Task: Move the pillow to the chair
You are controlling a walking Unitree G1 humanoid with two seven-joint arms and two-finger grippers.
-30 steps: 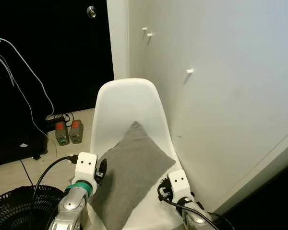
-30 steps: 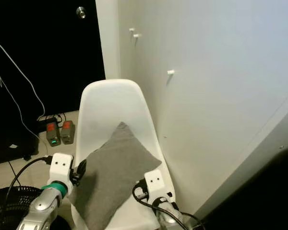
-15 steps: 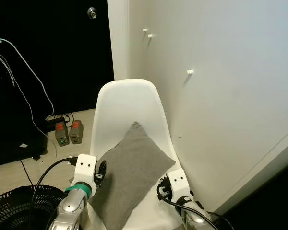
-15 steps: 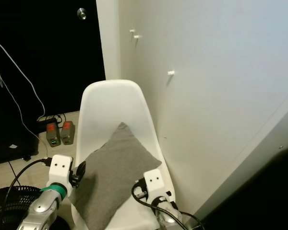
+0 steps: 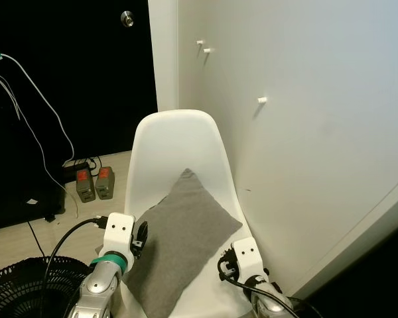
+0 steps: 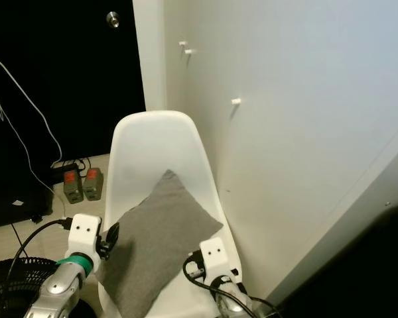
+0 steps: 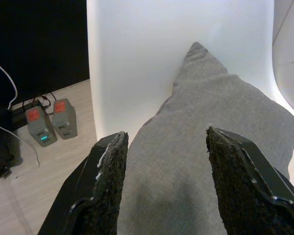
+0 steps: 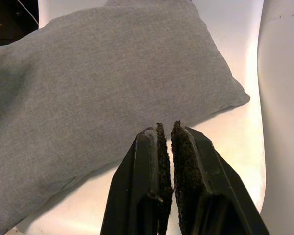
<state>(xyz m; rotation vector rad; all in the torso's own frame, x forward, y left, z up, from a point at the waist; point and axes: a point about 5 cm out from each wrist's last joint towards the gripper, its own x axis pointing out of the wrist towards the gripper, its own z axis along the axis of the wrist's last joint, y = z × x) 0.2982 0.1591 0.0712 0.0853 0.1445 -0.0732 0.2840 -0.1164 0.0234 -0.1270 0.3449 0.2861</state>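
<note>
A grey square pillow (image 5: 182, 238) lies on the seat of the white shell chair (image 5: 176, 142), one corner leaning up the backrest. My left gripper (image 7: 166, 141) is open at the pillow's left edge, its two black fingers (image 7: 108, 181) spread over the fabric without pinching it. My right gripper (image 8: 166, 131) is shut with nothing between the pads, its tips just short of the pillow's right edge, over the bare seat. In the left eye view the right wrist (image 5: 244, 257) sits at the chair's front right corner.
The white wall (image 5: 305, 132) runs close along the chair's right side. A black plastic basket (image 5: 20, 285) stands at lower left. Two grey battery packs (image 5: 96, 182) and cables lie on the floor by the dark doorway.
My right wrist has drawn back a little toward me. The pillow and my left gripper have stayed put.
</note>
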